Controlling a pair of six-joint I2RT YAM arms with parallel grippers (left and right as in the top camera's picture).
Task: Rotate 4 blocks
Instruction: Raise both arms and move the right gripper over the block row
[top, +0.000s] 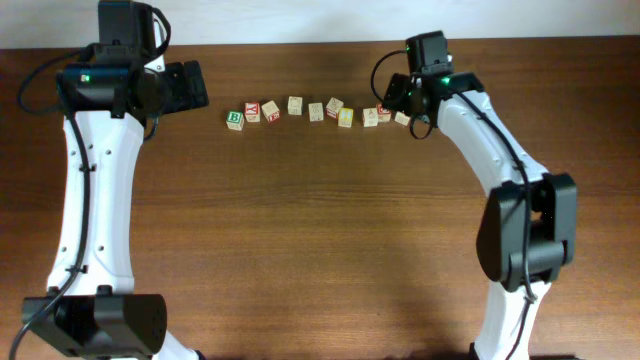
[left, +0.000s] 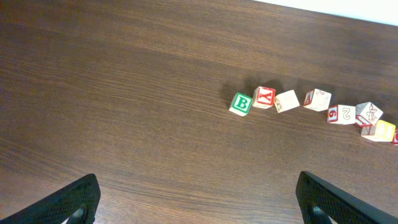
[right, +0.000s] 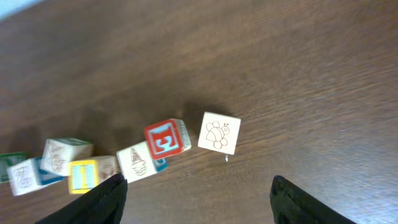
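- Across the upper middle of the overhead view, on the table (top: 320, 230): a curving row of blocks (top: 316, 111), with the green B cube (top: 235, 118) at its left end.
- Over the row's right end: the right tool (right: 198, 186), fingers spread wide, nothing gripped, nothing touched.
- In the right wrist view, just above that gap and a touch right of centre: the pale bee block (right: 219, 132), flat on the table, drawing face up.
- Just beside it on the left: the red-faced block (right: 166, 138), skewed, letter at an angle.
- Down-left of the red one and pressed against it: the pale block with a blue side (right: 140, 162), right above the tip of the left-hand finger (right: 106, 199).
- Further left: the yellow-faced block (right: 87, 174), hard by that same finger, outside the gap.
- Now the left tool (left: 198, 186): also spread wide, empty, well apart from the row.
- In the left wrist view, blocks strung along the right half of the frame, well above the fingers: green B cube nearest, red Y cube (left: 265, 97) touching it.
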